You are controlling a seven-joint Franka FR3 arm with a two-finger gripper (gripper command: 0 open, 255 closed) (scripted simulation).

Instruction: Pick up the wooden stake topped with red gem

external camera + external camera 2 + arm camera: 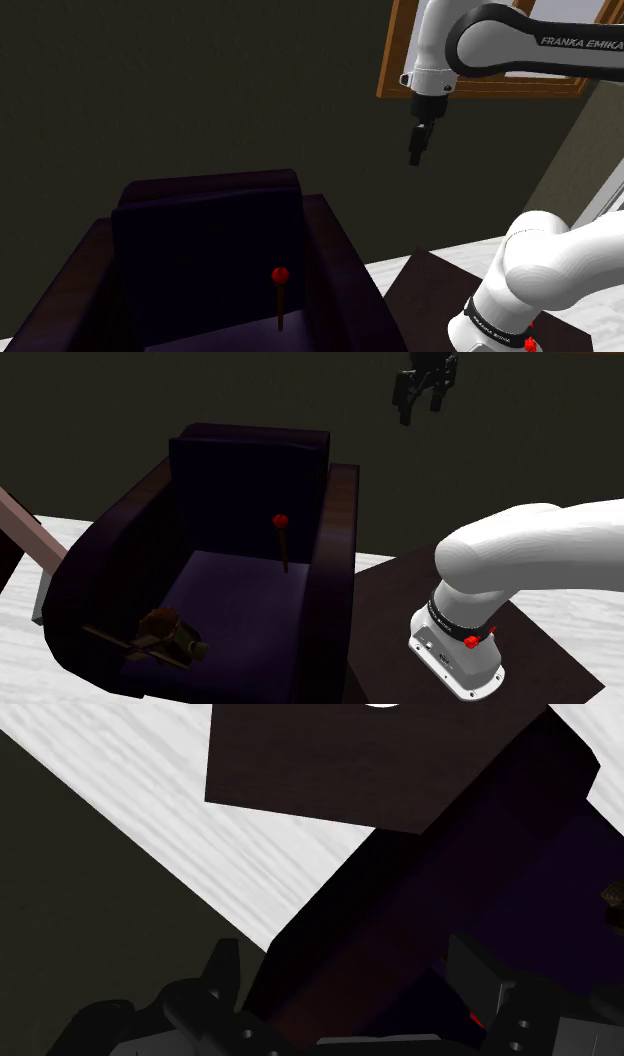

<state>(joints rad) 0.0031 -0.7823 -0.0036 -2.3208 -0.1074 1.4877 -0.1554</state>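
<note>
You'll find the stake (284, 548) a little left of the middle of the second exterior view. It is a thin brown stick with a red gem on top, standing nearly upright on the seat of a dark purple armchair (120, 542). Its foot rests at the back of the seat, close to the backrest and just beside the armrest on that view's right. In the shoulder view the stake (280, 300) sits low and left of centre, its gem showing against the dark backrest of the armchair (340, 260).

The armrest beside the stake rises between it and the dark box stand (385, 602), which stands against the chair's outer side. The backrest closes off the space behind the stake. A brown object (165, 637) that you can't make out lies at the front of the seat, well apart from the stake. A wooden frame (392, 62) hangs on the wall at the shoulder view's upper right.

The gripper (420, 404) hangs at the top of the second exterior view, right of centre, high above the chair and well apart from the stake. Its fingers (403, 407) stand apart, holding and touching nothing. In the wrist view the gripper (345, 952) looks down with an armrest of the chair showing between its spread fingers (225, 966).
</note>
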